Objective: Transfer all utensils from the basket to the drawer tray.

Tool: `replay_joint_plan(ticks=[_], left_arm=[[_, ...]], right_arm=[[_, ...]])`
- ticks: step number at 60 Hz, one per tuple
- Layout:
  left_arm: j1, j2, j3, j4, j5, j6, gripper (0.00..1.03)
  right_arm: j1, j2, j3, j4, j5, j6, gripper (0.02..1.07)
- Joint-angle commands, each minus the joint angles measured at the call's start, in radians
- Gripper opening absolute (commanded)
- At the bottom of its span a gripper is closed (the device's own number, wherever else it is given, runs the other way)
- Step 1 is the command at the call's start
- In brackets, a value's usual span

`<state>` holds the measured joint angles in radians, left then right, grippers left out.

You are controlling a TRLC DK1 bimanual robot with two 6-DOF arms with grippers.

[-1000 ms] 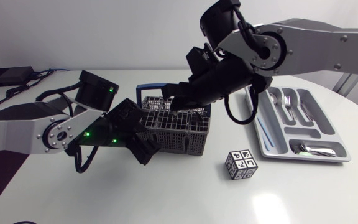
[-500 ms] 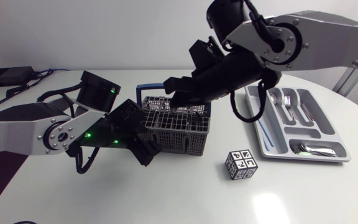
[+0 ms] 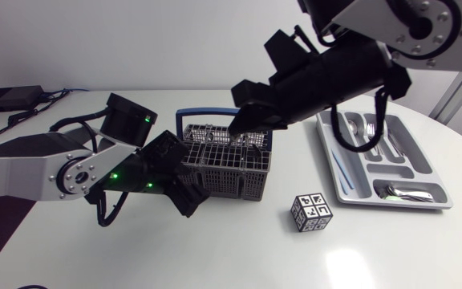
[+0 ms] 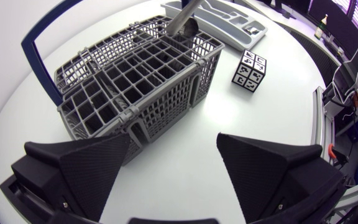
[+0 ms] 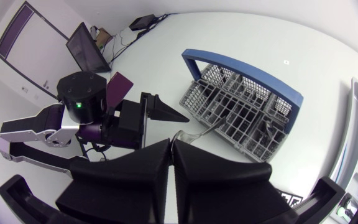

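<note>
The right arm [image 3: 391, 48] comes in high from the right and slants down across the table, with its gripper [image 3: 249, 124] hanging over the far side of the basket [image 3: 231, 164]. In its wrist view the two fingers are pressed almost together on the thin handle of a utensil [image 5: 197, 130]. The handle runs from between the fingertips down toward the basket. From the left wrist view the utensil's rounded end [image 4: 182, 26] sits right at the basket's far rim, so it is not clear of the basket.

The left arm [image 3: 46, 164] lies low along the table from the left, forearm bent in. Its gripper [image 4: 173, 140] is at the basket's near left corner with the fingers spread wide and nothing between them. The basket corner sits just ahead of the fingertips. Whether either finger touches the basket, I can't tell.

The tray [image 3: 351, 189] lies well off to the right with some cutlery in its slots, and a marked cube [image 3: 311, 212] stands between it and the basket.

Compared with a second ago, the right arm has lifted. Its upper joint is now much higher, and the gripper has come up and drifted a little toward the tray side. The left arm and the basket are where they were.
</note>
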<state>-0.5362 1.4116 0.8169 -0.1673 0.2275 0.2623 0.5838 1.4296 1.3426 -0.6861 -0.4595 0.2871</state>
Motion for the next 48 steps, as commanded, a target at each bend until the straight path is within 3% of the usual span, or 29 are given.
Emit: replay_joint_plan(ticks=[1,19,27,33,48], left_arm=[[-0.001,-0.014,0.004,-0.012,0.009,-0.011,0.98],[-0.011,-0.022,0.025,-0.031,0.009,-0.009,0.98],[-0.031,-0.020,0.048,-0.047,0.009,-0.009,0.98],[-0.039,-0.014,0.064,-0.057,0.009,-0.009,0.98],[-0.062,-0.014,0.071,-0.063,0.007,-0.009,0.98]], right_arm=[[-0.038,-0.034,0.023,-0.049,-0.025,-0.029,0.10],[-0.297,-0.127,-0.051,-0.306,-0.007,-0.218,0.10],[-0.472,-0.175,-0.174,-0.328,0.113,-0.302,0.10],[-0.613,-0.189,-0.263,-0.256,0.229,-0.368,0.10],[-0.918,-0.121,-0.425,-0.029,0.334,-0.532,0.10]])
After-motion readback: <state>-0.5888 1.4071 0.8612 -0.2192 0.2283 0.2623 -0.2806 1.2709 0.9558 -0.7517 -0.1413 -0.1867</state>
